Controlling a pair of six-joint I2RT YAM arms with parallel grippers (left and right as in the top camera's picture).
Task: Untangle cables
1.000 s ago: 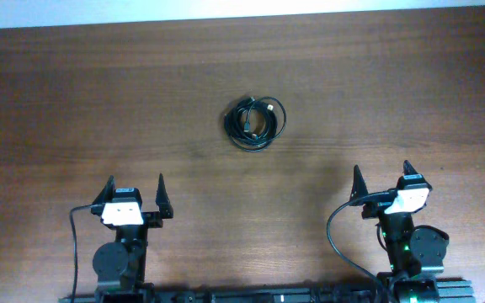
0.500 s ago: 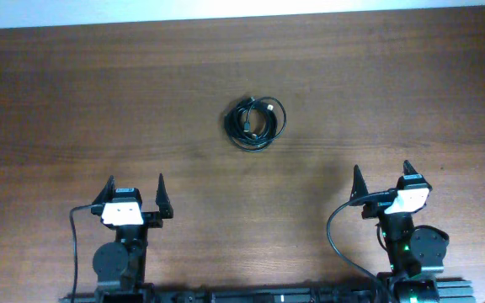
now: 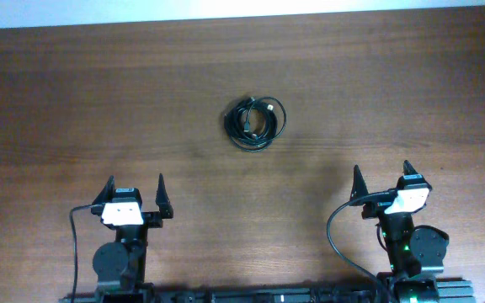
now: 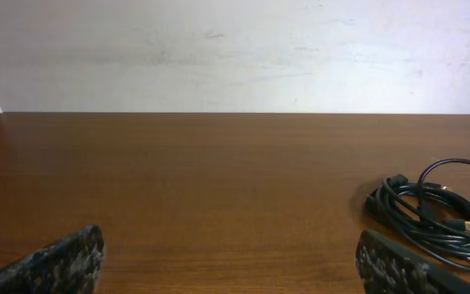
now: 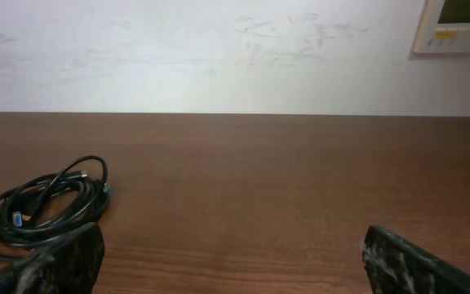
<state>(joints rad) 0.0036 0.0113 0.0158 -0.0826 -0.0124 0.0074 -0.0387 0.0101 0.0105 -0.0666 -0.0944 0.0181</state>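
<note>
The cables [image 3: 256,123] are thin black cords bundled in a small coil on the wooden table [image 3: 99,101], at mid-table. The coil shows at the right edge of the left wrist view [image 4: 439,212] and at the left of the right wrist view [image 5: 43,211], with small plug ends visible. My left gripper [image 3: 133,194] is open and empty near the front left, well short of the coil. My right gripper [image 3: 381,182] is open and empty near the front right, also apart from the coil.
A white wall [image 4: 235,49] rises behind the table's far edge. A wall-mounted control panel [image 5: 457,24] shows at the upper right of the right wrist view. The arm bases and their thick black wires [image 3: 337,236] sit at the front edge.
</note>
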